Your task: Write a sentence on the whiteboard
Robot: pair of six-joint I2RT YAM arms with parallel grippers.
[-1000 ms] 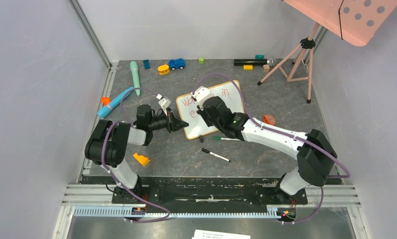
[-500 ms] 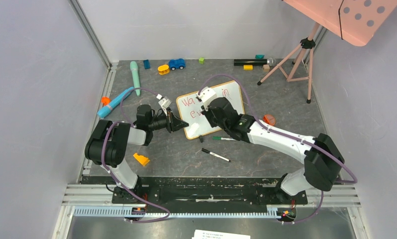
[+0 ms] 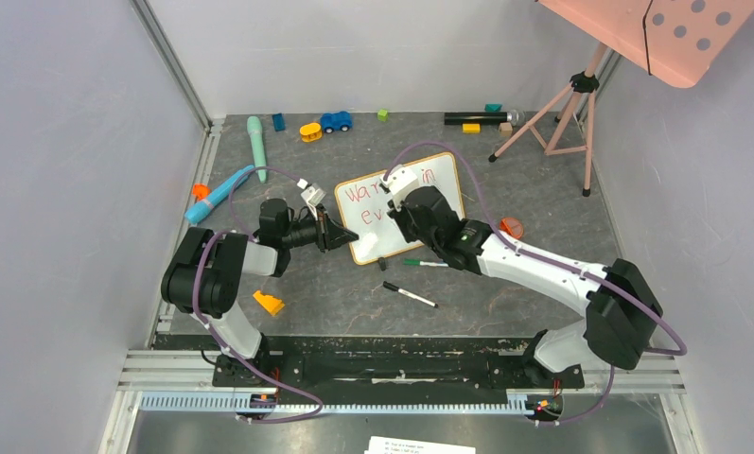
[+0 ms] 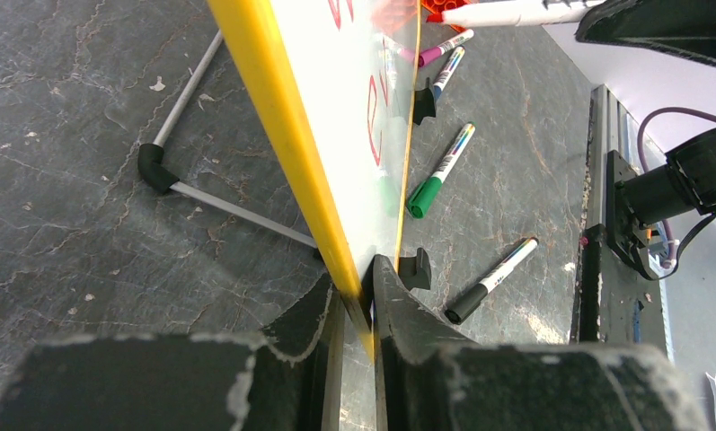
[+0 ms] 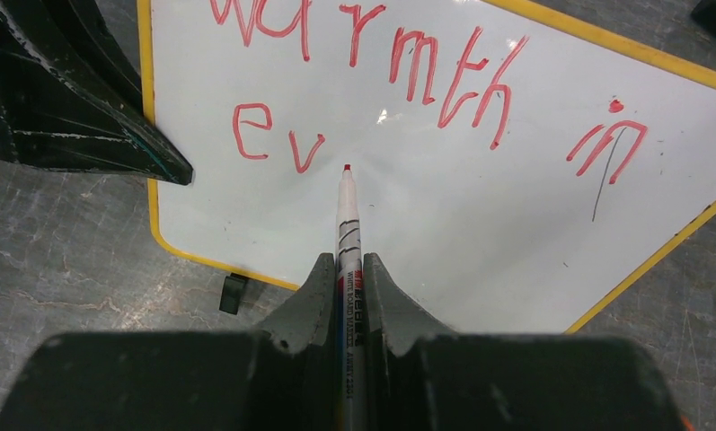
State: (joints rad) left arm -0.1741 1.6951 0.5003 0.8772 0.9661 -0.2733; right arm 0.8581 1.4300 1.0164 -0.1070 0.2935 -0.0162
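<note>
Carries the right gripper (image 5: 345, 262), clamped on the red marker (image 5: 346, 211), further right than a second ago, past "ev" of the sentence (image 5: 406, 67); pins the whiteboard (image 5: 444, 233) by its frame with the left gripper (image 4: 358, 274), mid-way across the table (image 3: 486, 312); leaves "ery hug" unwritten.

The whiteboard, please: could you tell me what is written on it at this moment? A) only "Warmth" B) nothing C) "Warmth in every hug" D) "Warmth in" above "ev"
D: the whiteboard carries red "Warmth in" above "ev", and the marker in the right tool points just past the "v".
</note>
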